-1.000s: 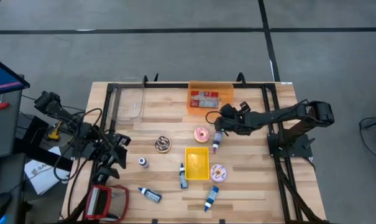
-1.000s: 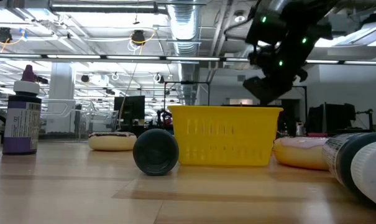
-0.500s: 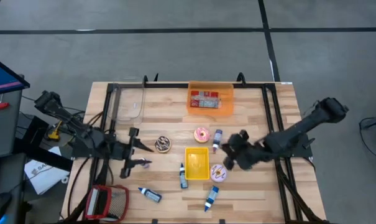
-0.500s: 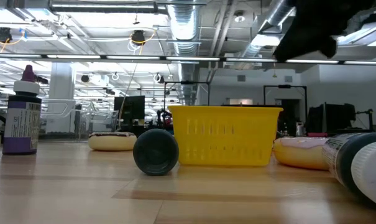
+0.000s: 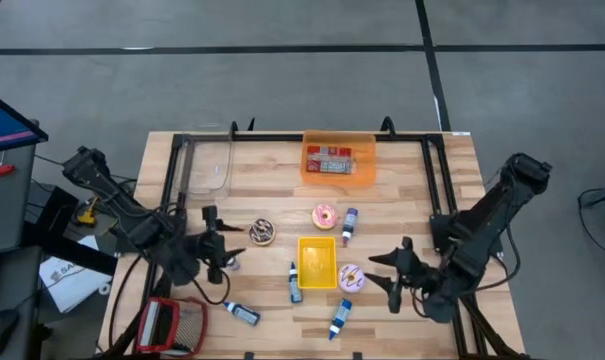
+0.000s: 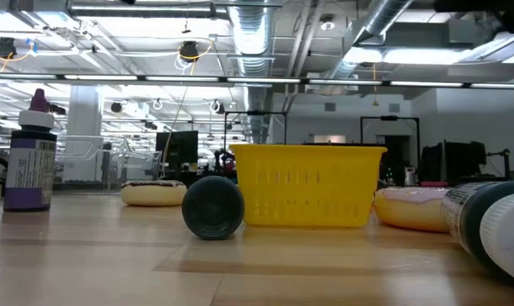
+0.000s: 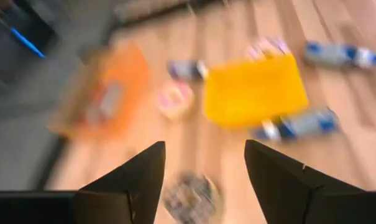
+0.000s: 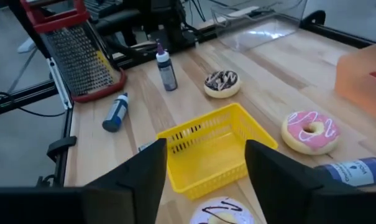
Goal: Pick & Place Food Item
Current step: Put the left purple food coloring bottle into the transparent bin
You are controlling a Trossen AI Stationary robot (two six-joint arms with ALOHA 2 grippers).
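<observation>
Left pincer (image 5: 225,251) spread and holding nothing, poised above the surface (image 5: 402,200) with the chocolate donut (image 5: 262,232) just ahead of its tips and the yellow basket (image 5: 317,262) farther on. Right pincer (image 5: 393,277) likewise spread and holding nothing, hovering just beside the white-iced donut (image 5: 351,277), which lies touching the basket's side, with the pink donut (image 5: 325,215) beyond. Seemingly the approach stage, with no food item gripped yet; next probably a descent onto one donut, a pinch, then a lift over the basket.
</observation>
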